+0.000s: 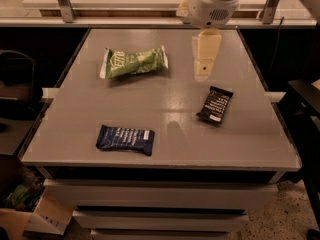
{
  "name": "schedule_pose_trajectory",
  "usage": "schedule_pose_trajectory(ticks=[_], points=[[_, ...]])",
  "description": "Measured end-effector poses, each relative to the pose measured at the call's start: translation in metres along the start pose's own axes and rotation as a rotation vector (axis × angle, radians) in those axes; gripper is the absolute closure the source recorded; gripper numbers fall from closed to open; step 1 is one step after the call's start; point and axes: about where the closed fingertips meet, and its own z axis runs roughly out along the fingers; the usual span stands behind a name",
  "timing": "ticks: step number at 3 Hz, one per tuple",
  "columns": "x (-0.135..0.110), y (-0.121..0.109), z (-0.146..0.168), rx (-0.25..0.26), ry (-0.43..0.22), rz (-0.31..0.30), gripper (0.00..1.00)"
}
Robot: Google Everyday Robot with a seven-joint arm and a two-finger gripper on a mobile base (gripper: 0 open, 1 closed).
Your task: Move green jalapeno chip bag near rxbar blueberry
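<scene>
The green jalapeno chip bag [132, 62] lies on the grey table [165, 101] at the back left, light green with white crimped ends. The rxbar blueberry [125, 139] is a dark navy wrapper with a white patch on its right end, lying near the table's front left. My gripper [203, 70] hangs from the white arm at the top centre, over the back right of the table, to the right of the chip bag and apart from it. It holds nothing that I can see.
A smaller black bar wrapper with white text [215, 104] lies on the right side of the table, just below the gripper. A rail with metal posts [62, 1] runs behind the table. A cardboard box [30, 216] sits on the floor at lower left.
</scene>
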Motion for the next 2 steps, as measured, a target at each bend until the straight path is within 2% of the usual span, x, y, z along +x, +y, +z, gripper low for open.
schedule_pose_trajectory(ticks=[2], points=[[-0.058,-0.053,0.049,-0.012,0.016,-0.139,0.00]])
